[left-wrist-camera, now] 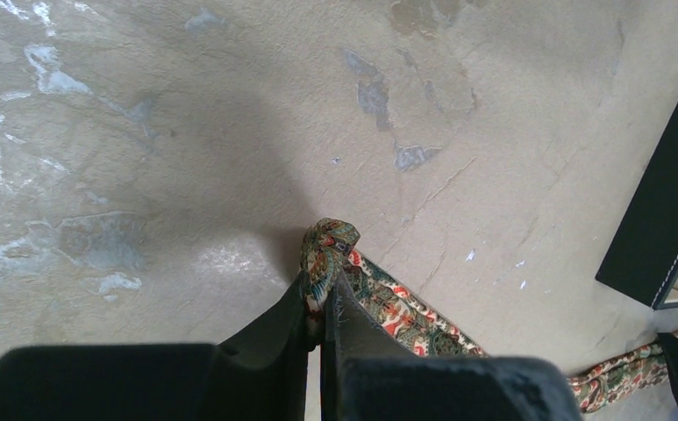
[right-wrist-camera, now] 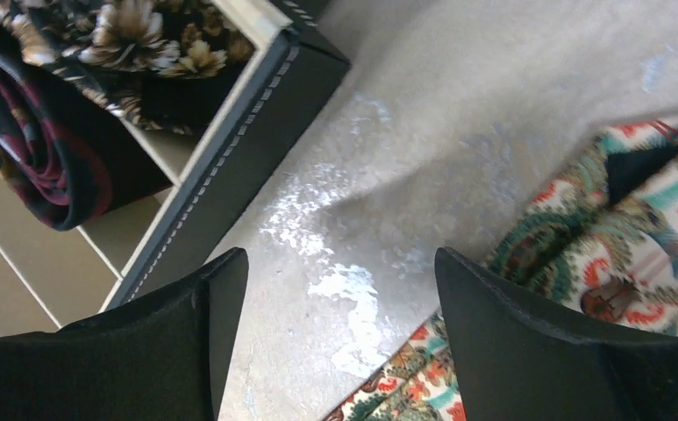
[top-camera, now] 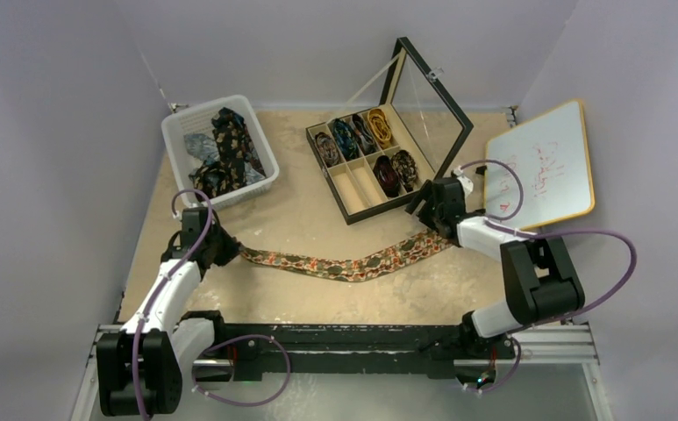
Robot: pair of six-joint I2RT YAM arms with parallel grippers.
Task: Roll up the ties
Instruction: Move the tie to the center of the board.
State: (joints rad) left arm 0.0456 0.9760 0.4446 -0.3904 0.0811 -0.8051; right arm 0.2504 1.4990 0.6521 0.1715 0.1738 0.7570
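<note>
Now the tan-orange paisley tie (top-camera: 344, 261) lies lengthwise across the worktop's middle, running from left edge toward right edge, its narrow tip pinched in the left jaws while the right jaws hang spread over its wide end beside the tie box (top-camera: 350, 215).

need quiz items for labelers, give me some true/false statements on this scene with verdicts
1. The left gripper is shut on the tie. True.
2. The right gripper grips the tie. False: it is open, holding nothing.
3. The box has its lid shut. False: it stands open.
4. Two compartments are empty. True.
5. The basket is empty. False: it holds ties.
</note>
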